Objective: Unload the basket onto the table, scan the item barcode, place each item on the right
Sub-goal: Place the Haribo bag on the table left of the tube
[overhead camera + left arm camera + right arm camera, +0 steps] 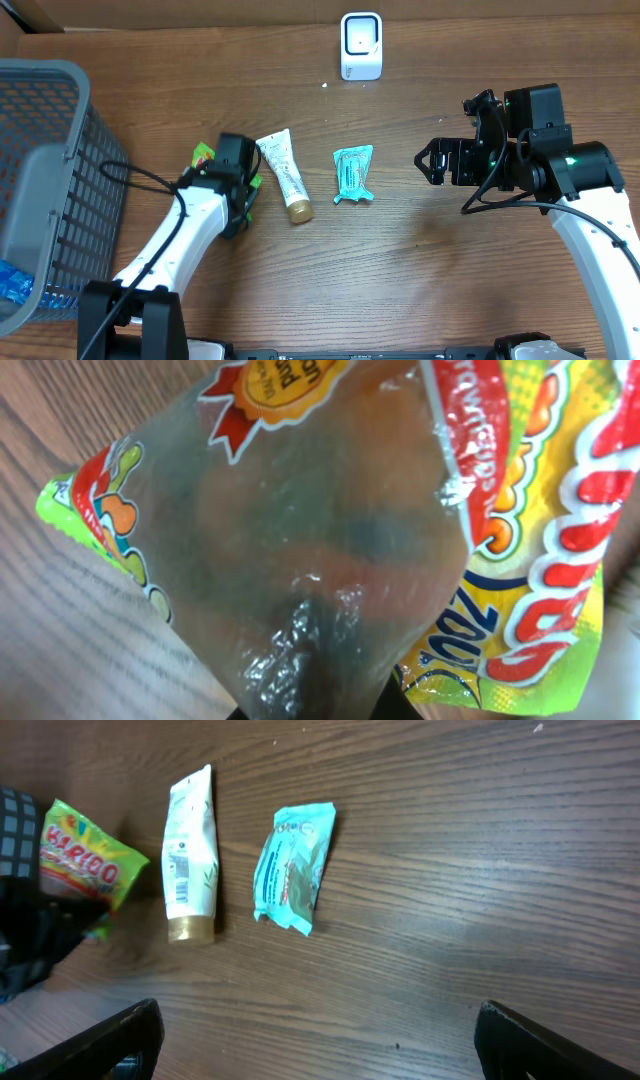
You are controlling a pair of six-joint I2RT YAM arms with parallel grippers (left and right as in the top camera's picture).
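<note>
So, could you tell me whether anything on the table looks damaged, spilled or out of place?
Nothing is spilled or broken. Only the yellow-green plastic gummy bag looks odd: its clear film is bunched where the left end effector pinches it.

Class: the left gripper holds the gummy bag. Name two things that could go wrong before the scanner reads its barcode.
1. The left gripper pinches slick, crumpled film on the gummy bag; it may slip or sag when lifted.
2. The tube lies close beside it, towards the scanner; the arm might knock it.
</note>
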